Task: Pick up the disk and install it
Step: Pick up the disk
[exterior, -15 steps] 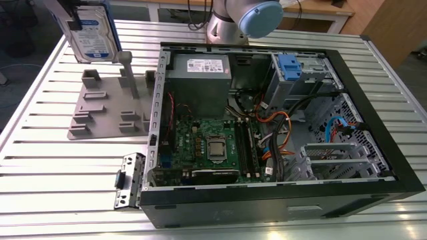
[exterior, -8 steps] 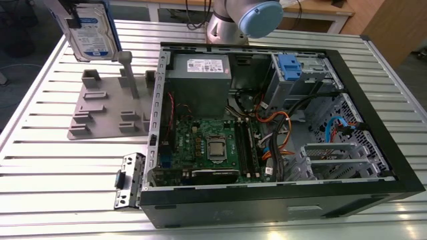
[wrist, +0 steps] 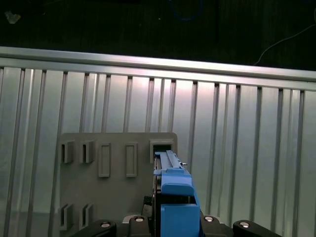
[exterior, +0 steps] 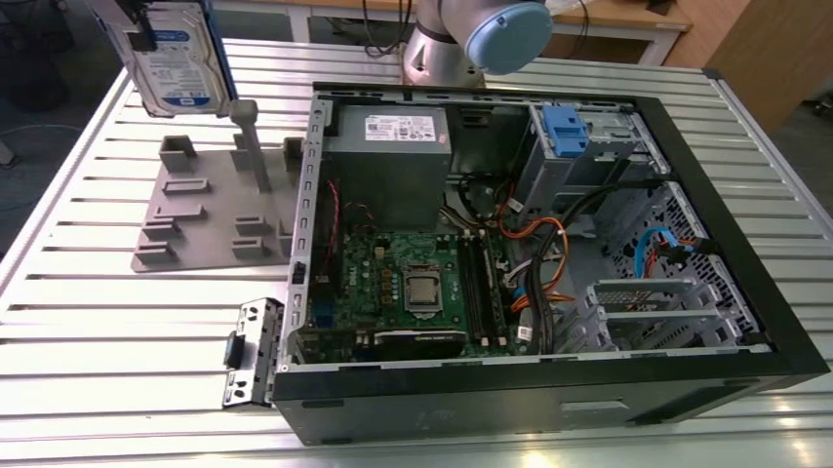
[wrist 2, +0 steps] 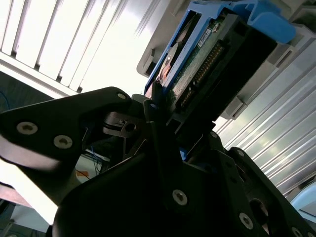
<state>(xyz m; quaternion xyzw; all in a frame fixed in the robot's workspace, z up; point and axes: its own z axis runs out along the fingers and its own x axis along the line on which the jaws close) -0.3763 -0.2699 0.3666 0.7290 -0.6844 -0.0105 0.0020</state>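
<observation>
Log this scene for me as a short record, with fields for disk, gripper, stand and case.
disk: upright, in the air above the stand, not touching it
gripper: shut on the disk's end
stand: grey, slotted, on the table, at the exterior view's left of the case
case: open, side panel off, boards and cables exposed

Clamps the disk (wrist 2: 207,59) by one end in the pincer (wrist 2: 165,113), with jaws closed tight on it. Holds it upright, aloft over the far corner of the surface (exterior: 104,370) at the exterior view's left. Shows a grey, blue-capped arm joint (exterior: 475,39) at the far edge.
</observation>
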